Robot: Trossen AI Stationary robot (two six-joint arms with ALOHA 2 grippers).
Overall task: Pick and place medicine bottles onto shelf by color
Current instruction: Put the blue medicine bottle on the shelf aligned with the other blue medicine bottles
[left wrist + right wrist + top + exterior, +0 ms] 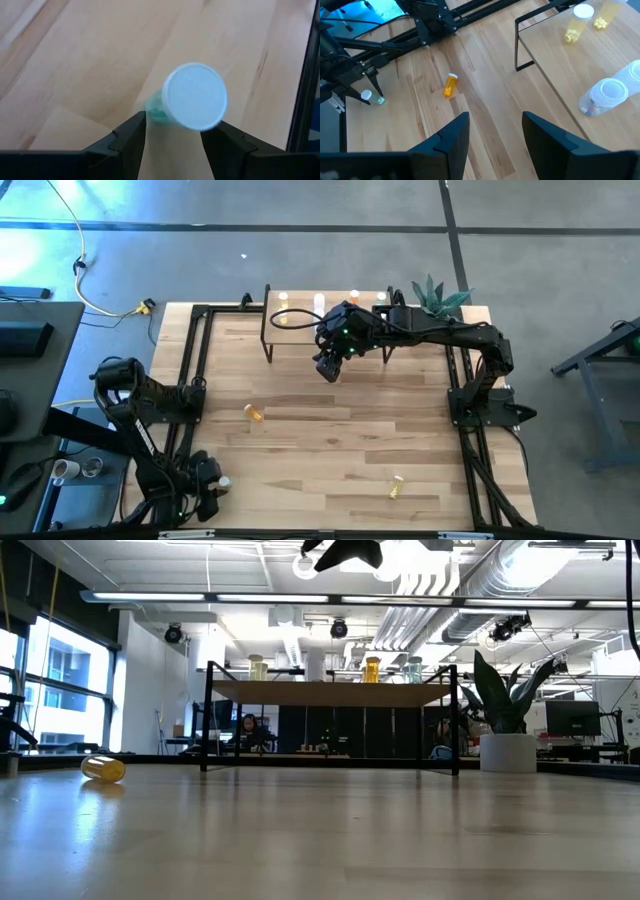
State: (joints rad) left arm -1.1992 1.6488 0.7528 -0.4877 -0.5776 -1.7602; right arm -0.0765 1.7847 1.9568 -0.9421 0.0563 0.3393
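At the table's near left corner, the left gripper (pixel 207 485) is holding its two fingers part open at a pale green bottle (pixel 192 97) with a white cap. A yellow bottle (pixel 396 487) is lying on its side toward the near right of the table (pixel 330 442). Farther in, an orange bottle (pixel 254 413) is lying on its side, left of centre, well apart from both arms. Beyond it, the right gripper (pixel 330 366) is hanging in the air just in front of the shelf (pixel 300 327), its fingers (pixel 451 135) spread and gripping nothing. On the shelf at the table's far edge, several bottles are standing, among them a yellow one (pixel 575 23) and a clear one (pixel 602 97). A potted plant (pixel 436 296) is standing at the shelf's right end.
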